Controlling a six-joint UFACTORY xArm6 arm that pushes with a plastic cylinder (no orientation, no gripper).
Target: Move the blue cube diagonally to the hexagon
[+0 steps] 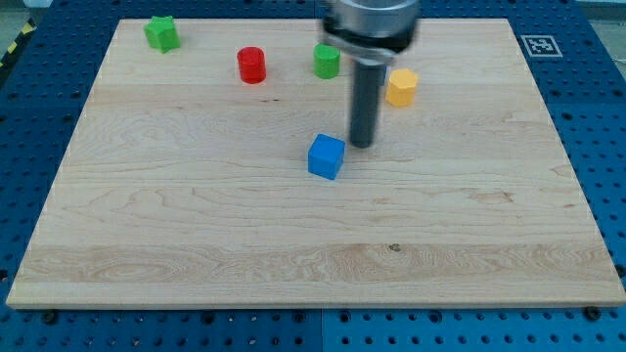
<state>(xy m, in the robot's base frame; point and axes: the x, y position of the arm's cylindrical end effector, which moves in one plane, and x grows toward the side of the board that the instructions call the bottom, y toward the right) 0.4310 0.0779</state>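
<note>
Our claw is just a bare rod; my tip (363,146) sits beside the blue cube (326,156). We should circle behind it and push toward the yellow hexagon (401,87).

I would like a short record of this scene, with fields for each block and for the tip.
blue cube: near the board's middle
my tip: just to the view's right of the blue cube, slightly toward the top
yellow hexagon: up and right of the tip
green cylinder: top, beside the rod
red cylinder: top, left of centre
green star: top-left corner

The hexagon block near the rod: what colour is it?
Yellow-orange, clearest in the camera view, its only view.
</note>
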